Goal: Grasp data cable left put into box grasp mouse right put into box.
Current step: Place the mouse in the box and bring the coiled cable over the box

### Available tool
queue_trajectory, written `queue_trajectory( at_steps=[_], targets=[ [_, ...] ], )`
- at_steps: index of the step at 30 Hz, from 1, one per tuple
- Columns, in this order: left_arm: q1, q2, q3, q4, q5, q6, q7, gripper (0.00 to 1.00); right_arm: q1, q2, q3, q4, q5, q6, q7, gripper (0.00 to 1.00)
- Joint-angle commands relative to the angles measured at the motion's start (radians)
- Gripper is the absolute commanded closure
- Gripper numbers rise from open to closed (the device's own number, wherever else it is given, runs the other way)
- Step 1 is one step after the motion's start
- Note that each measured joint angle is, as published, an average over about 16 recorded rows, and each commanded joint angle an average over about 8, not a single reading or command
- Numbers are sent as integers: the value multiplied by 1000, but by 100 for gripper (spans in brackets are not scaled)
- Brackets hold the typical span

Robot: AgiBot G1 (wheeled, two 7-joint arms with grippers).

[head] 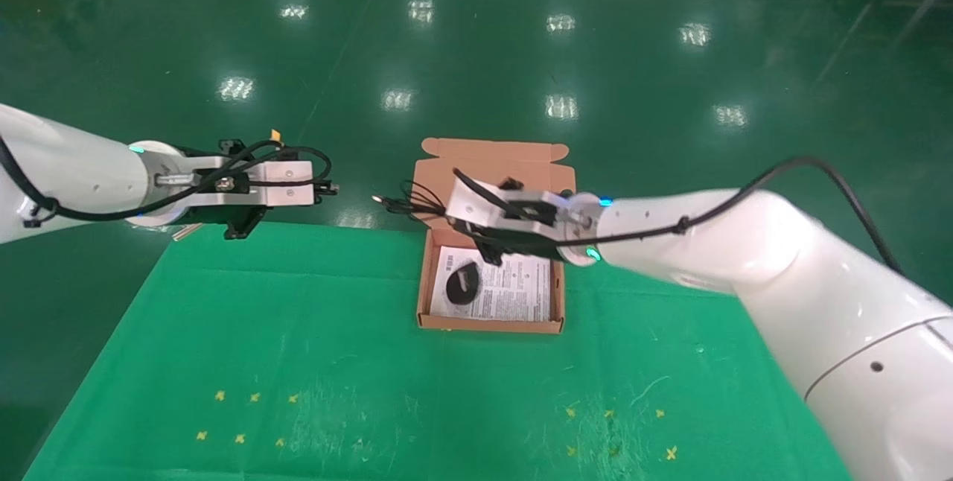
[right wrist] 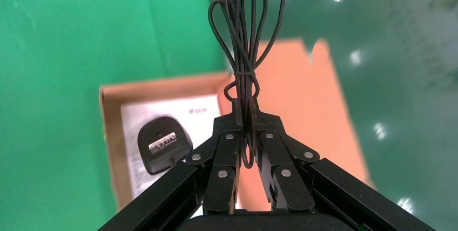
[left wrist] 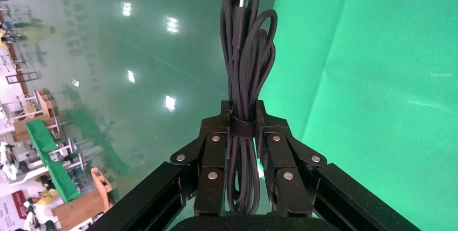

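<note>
Left gripper point(left wrist: 241, 128) clamps the data cable point(left wrist: 246, 53) left of the box point(head: 428, 272). Right gripper point(right wrist: 244, 113) grips the mouse cord point(right wrist: 243, 31) above the box; mouse point(right wrist: 163, 143) hangs over it.

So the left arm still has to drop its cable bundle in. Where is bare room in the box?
Over the shallow orange-brown cardboard box, the black oval mouse hangs above the white printed leaflet toward the left wall; the leaflet's right half is bare. The far end is crowded: the right gripper holds the thin black mouse cord there. The left gripper holds the thick black data cable off the table's far edge.
</note>
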Motion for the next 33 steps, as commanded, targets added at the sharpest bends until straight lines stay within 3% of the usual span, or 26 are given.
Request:
queue_trajectory(
  at_steps=[1, 3, 11, 19, 25, 33],
  targets=[
    [0, 0, 0, -2, 1, 1, -1, 100, -12, 1, -21, -29, 21, 19, 16, 100],
    [1, 0, 0, -2, 1, 1, -1, 100, -16, 1, -39, -54, 31, 31, 27, 99],
    [2, -1, 0, -4, 0, 2, -1, 100, -24, 6, -77, -94, 62, 64, 46, 1],
    [22, 28, 8, 3, -15, -19, 9, 100, -34, 26, -94, -70, 75, 75, 62, 0],
    [50, 98, 35, 39, -11, -76, 41, 100, -32, 53, -98, -43, 75, 76, 75, 0],
    [92, 246, 75, 175, -1, -228, 105, 100, -17, 193, -81, 93, 67, 70, 113, 0]
  ],
)
